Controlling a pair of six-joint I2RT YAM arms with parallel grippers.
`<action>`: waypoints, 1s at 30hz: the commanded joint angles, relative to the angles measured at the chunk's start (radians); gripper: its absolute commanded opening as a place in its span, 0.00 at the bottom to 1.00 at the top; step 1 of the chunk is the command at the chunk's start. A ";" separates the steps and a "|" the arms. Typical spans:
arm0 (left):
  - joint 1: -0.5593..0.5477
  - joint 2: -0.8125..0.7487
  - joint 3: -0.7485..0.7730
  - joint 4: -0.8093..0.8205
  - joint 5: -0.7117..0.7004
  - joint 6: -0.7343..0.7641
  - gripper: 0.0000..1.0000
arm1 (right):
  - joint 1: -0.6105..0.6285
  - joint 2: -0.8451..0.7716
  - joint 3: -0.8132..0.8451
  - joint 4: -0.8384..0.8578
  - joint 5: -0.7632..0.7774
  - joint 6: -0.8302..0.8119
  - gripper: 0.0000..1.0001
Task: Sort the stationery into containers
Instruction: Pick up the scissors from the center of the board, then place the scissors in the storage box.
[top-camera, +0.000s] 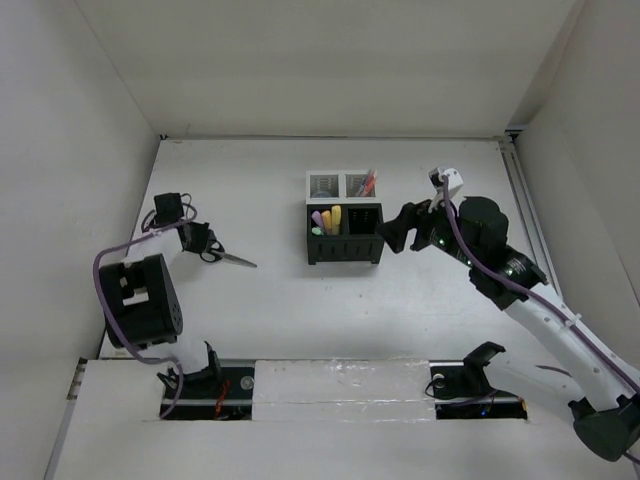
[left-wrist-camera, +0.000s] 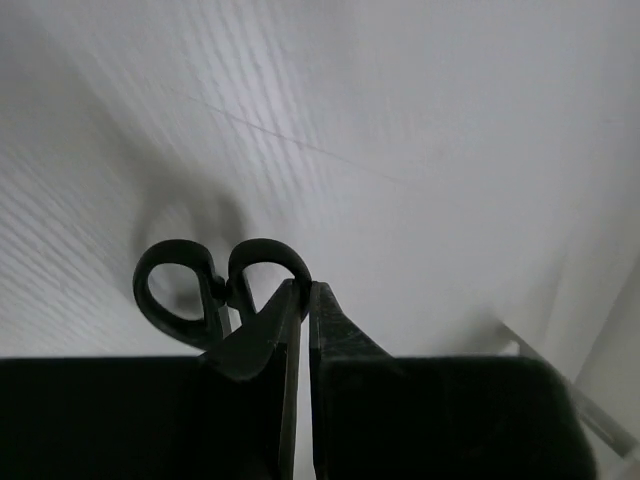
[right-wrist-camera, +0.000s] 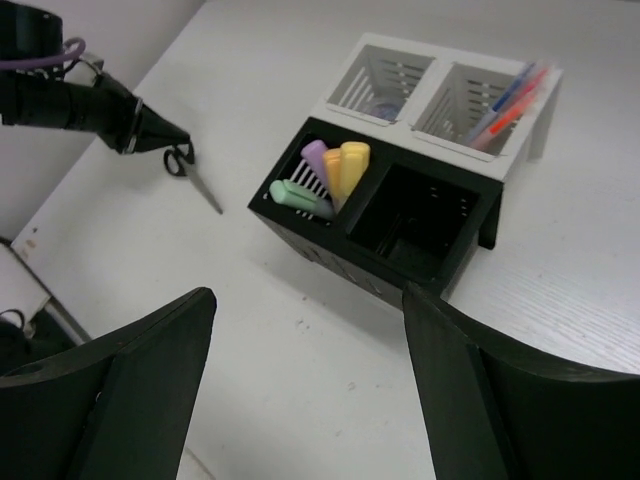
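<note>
Black-handled scissors (top-camera: 236, 259) (right-wrist-camera: 200, 182) hang just over the left of the table, blades pointing right. My left gripper (top-camera: 210, 250) (left-wrist-camera: 304, 288) is shut on the rim of one handle loop (left-wrist-camera: 222, 290). The containers stand mid-table: two black slotted bins (top-camera: 345, 247) (right-wrist-camera: 340, 255) in front, two white mesh bins (top-camera: 342, 173) (right-wrist-camera: 437, 75) behind. Purple, yellow, orange and green markers (top-camera: 328, 220) (right-wrist-camera: 335, 170) stand in the left black bin. Red and blue pens (top-camera: 368, 183) (right-wrist-camera: 510, 105) lean in the right white bin. My right gripper (top-camera: 390, 235) (right-wrist-camera: 308, 300) hovers open by the right black bin, holding nothing.
White walls close in the table on the left, back and right (top-camera: 90, 120). A purple cable (top-camera: 105, 265) loops off the left arm. Both arm bases (top-camera: 200, 385) sit on the strip at the near edge. A rail (top-camera: 525, 210) runs along the right side.
</note>
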 joint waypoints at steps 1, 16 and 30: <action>-0.026 -0.207 0.018 0.020 0.033 0.016 0.00 | -0.006 -0.050 -0.041 0.170 -0.125 -0.014 0.82; -0.123 -0.381 0.215 -0.046 0.181 0.004 0.00 | 0.152 0.170 0.012 0.444 -0.358 -0.109 0.82; -0.123 -0.491 0.235 -0.046 0.319 0.093 0.00 | 0.193 0.514 0.328 0.281 -0.346 -0.194 0.82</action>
